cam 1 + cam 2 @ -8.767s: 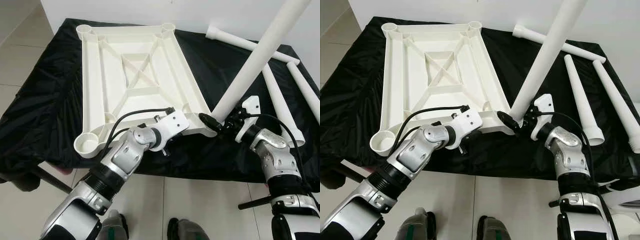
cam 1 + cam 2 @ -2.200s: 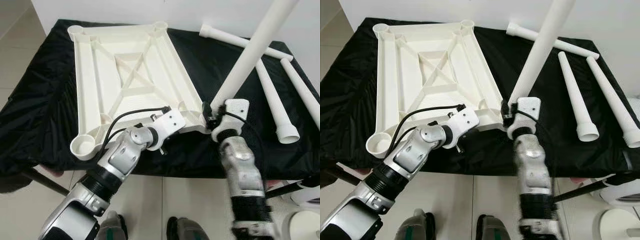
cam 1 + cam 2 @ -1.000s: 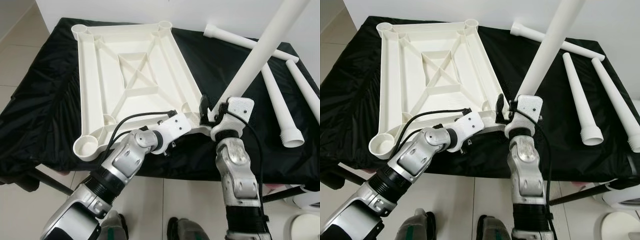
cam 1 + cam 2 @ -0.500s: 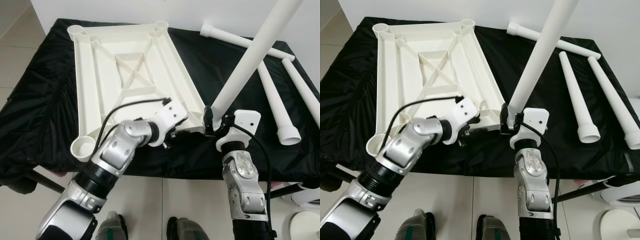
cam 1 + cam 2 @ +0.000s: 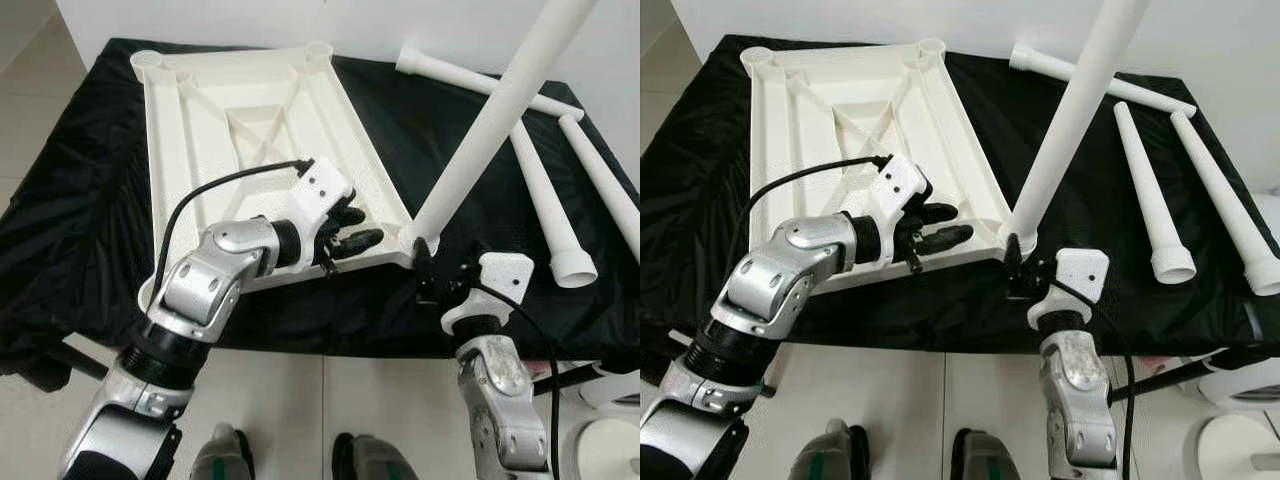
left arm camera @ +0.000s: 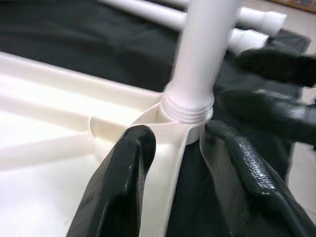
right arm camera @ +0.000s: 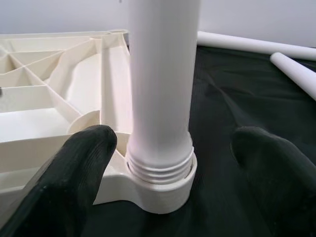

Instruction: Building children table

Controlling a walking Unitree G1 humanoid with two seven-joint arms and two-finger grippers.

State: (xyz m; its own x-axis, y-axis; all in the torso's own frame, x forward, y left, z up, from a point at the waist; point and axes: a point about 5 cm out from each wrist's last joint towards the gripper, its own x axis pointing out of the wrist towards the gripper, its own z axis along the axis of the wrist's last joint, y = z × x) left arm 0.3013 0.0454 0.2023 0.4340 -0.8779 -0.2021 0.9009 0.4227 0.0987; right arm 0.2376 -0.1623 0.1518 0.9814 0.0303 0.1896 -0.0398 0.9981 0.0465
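Observation:
The white tabletop [image 5: 160,150] lies upside down on the black cloth. One white leg [image 5: 480,130] stands tilted in its near right corner socket [image 5: 415,238]. My left gripper [image 5: 352,227] is open just left of that socket, its fingers [image 6: 123,187] either side of the tabletop's near rim. My right gripper [image 5: 425,272] sits just in front of the socket, open. In the right wrist view its fingers [image 7: 84,163] flank the leg's threaded base [image 7: 160,163] with gaps on both sides.
Three loose white legs [image 5: 545,195] lie on the cloth-covered table [image 5: 70,200] to the right of the tabletop. Tiled floor lies below the table's near edge, with a white round object [image 5: 605,445] at lower right.
My right gripper has drawn back from the leg's base toward me, and the leg stays standing in the socket. My left gripper has risen from the near rim, fingers now spread.

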